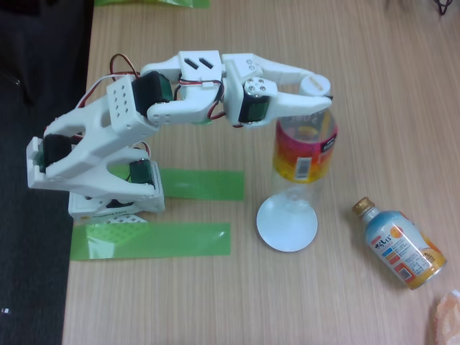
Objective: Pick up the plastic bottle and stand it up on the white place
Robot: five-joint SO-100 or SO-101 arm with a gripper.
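The plastic bottle point(305, 149) is upright, clear and ribbed, with a red-yellow-orange label and a white cap. Its clear base sits over the far part of the white place point(287, 228), a flat round disc. I cannot tell whether the base touches the disc or hangs just above it. My white gripper point(323, 93) reaches in from the left and is shut on the bottle's neck just under the cap, one finger on each side.
A short blue-and-orange bottle point(399, 245) with a gold cap lies right of the disc. Two green tape strips point(202, 185) point(151, 241) lie by the arm's base point(115, 205). The table edge runs down the left. An orange object point(449, 318) shows at the bottom right corner.
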